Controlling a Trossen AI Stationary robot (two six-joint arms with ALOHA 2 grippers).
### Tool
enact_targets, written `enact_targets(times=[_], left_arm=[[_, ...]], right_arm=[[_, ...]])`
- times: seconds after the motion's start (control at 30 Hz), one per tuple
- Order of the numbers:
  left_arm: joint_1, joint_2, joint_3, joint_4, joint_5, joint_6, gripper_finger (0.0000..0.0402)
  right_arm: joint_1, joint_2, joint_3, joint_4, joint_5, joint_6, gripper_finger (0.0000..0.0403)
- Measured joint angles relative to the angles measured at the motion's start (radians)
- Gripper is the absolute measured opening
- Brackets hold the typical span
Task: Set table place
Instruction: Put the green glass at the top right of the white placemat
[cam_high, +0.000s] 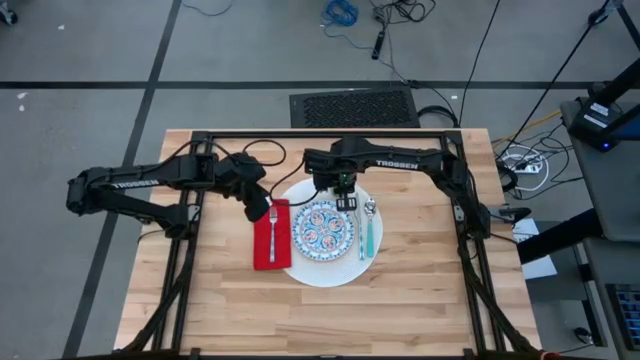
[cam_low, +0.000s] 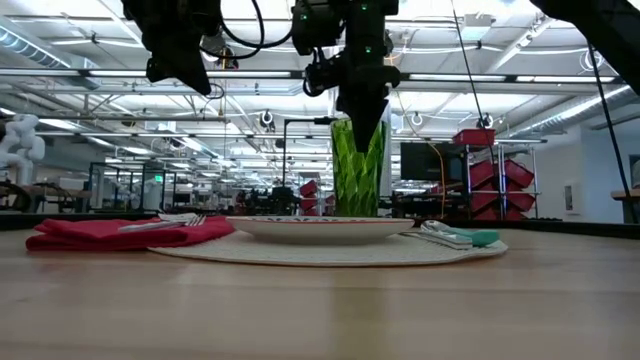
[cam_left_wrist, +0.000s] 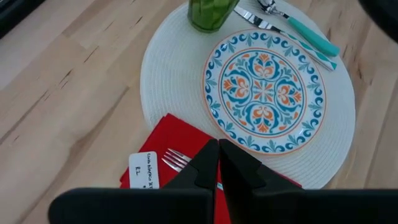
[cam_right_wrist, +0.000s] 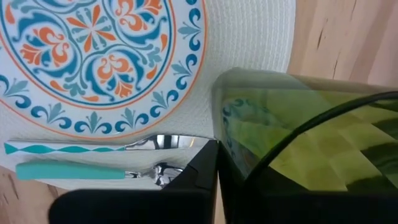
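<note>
A: Where is the place setting seen?

B: On the counter (cam_high: 400, 300), near the middle and toward the far edge. A big white placemat (cam_high: 300, 272) is laid there, with a small blue-patterned plate (cam_high: 322, 231) on top of it.

A: And the cutlery?

B: A silver fork (cam_high: 272, 222) is laid on a red napkin (cam_high: 270, 236), which touches the white placemat on the side toward the counter's left edge. On the side toward the right edge, a knife (cam_high: 361, 238) and a teal-handled spoon (cam_high: 370, 228) are laid side by side on the white placemat's rim.

A: The cup?

B: A green cup (cam_low: 357, 168) is stood upright on the white placemat's far part, just beyond the patterned plate. The right claw (cam_low: 362, 128) is pinched nearly closed on the cup's rim from above, with one finger seen inside the glass in the right wrist view.

A: The other arm?

B: The left claw (cam_left_wrist: 218, 163) is closed tight with nothing held, and is kept above the napkin's far end
</note>
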Motion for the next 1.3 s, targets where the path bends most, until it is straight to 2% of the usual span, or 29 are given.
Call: enact_targets(times=[0.57,0.77,1.03,1.17,1.3], left_arm=[[0.0,0.0,0.0,0.0,0.0,0.0,0.0],[0.0,0.0,0.0,0.0,0.0,0.0,0.0],[0.0,0.0,0.0,0.0,0.0,0.0,0.0],[0.0,0.0,0.0,0.0,0.0,0.0,0.0],[0.0,0.0,0.0,0.0,0.0,0.0,0.0]], right_arm=[[-0.001,0.0,0.0,-0.011,0.006,0.026,0.0063],[-0.001,0.0,0.0,-0.011,0.07,0.029,0.009],[-0.004,0.0,0.0,-0.011,0.074,0.022,0.0111],[-0.004,0.0,0.0,-0.012,0.005,0.002,0.0088],[0.006,0.0,-0.001,-0.012,-0.007,-0.002,0.0016]])
